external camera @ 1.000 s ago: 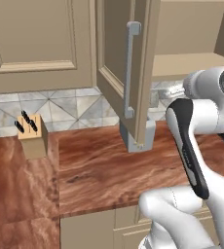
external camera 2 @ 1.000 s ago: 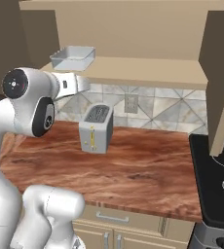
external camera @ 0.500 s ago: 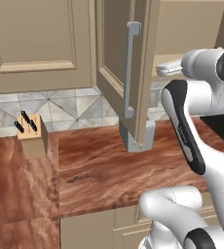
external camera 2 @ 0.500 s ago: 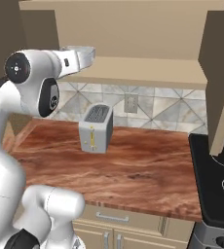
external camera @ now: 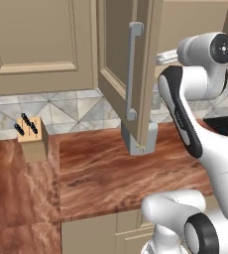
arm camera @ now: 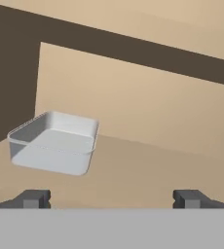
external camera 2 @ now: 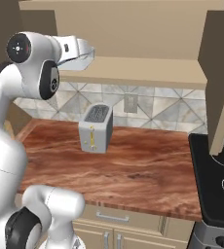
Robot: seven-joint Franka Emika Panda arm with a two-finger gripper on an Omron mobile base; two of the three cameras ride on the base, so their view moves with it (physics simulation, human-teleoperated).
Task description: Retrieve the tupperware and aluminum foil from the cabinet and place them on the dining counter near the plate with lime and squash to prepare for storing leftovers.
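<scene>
Left of centre in the hand view sat the shallow pale grey plastic tupperware (arm camera: pixel 53 143) on the cabinet shelf (arm camera: pixel 133 170); my fingers (arm camera: pixel 34 198) were spread wide, empty. I judged I should shift toward it and straddle one wall.

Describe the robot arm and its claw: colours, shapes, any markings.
The arm is glossy white with rounded, tube-like links, a long black panel along one link, and dark round caps with a small centre ring at the joints. The claw ends in two small dark grey, blocky fingertips. No cables are visible, but the black panel bears faint small lettering.
</scene>
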